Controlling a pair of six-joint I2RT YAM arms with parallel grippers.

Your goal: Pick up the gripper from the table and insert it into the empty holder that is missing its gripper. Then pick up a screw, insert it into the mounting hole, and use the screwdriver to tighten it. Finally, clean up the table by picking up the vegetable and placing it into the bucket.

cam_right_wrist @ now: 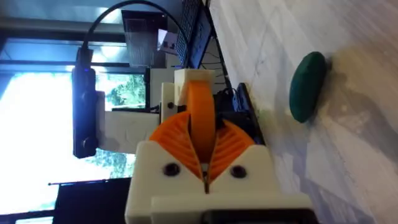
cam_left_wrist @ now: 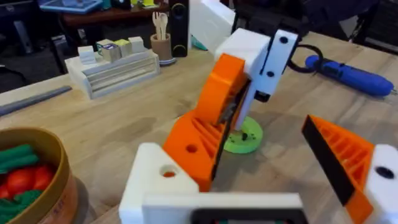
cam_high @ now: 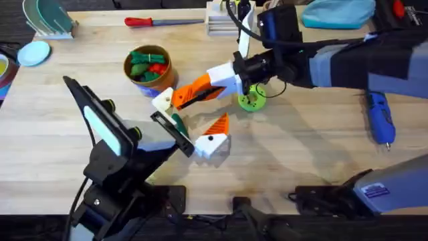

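Gripper (cam_right_wrist: 200,118) clamped in right end effector (cam_right_wrist: 205,163).

We see right gripper (cam_high: 175,98) reaching across table (cam_high: 294,144) centre, gripper (cam_high: 194,90) clamped in it, against holder (cam_high: 162,100). Bucket (cam_high: 148,70) behind holder; vegetable (cam_high: 178,123) just before it. Screwdriver (cam_high: 380,117) far right. Left gripper (cam_high: 200,137) front of vegetable.

Overhead looks down; 2 wrist cameras close on the orange gripper (cam_left_wrist: 211,124).
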